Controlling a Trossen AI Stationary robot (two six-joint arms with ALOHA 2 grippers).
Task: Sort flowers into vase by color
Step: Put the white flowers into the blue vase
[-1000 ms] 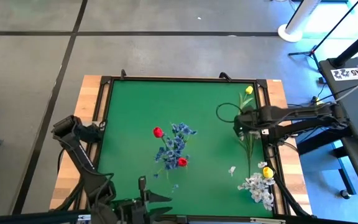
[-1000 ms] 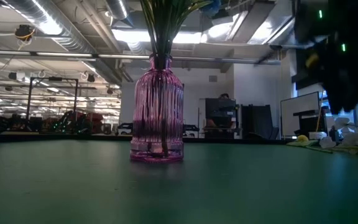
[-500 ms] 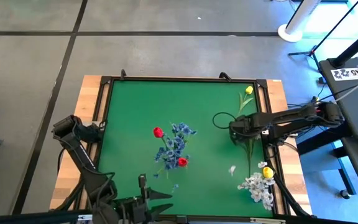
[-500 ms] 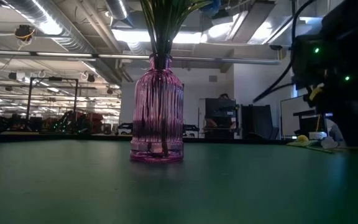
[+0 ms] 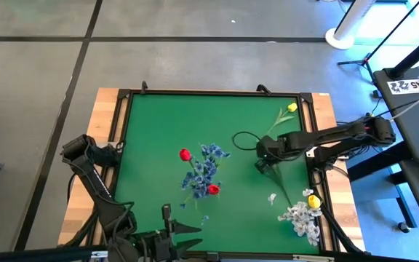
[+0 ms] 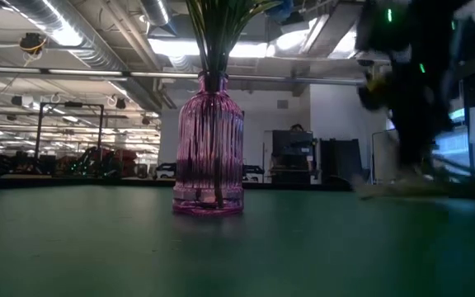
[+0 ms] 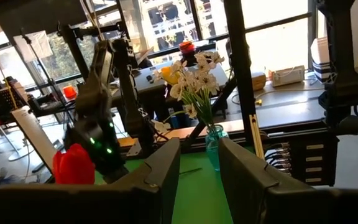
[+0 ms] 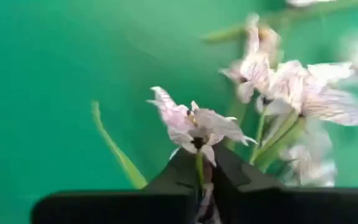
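Red tulip buds (image 5: 185,154) and blue sprays (image 5: 208,166) sit in the ribbed purple glass vase (image 6: 209,148) mid-desk. Right gripper (image 5: 262,158) fingers clamp a whitish blossom stem (image 8: 199,127); yellow tulips (image 5: 292,107) and white sprays (image 5: 300,218) remain along the right edge (left gripper (image 7: 197,180) idle, fingers apart).

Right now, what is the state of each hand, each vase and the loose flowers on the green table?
Right hand: shut on the stem of a whitish blossom spray.
Left hand: open, empty, idle, away from the flowers.
Purple ribbed glass vase: upright, green stems standing in its neck.
Small teal glass vase: upright, holding whitish blossoms and a yellow tulip.
Loose yellow tulip bud: lying flat on the green table.
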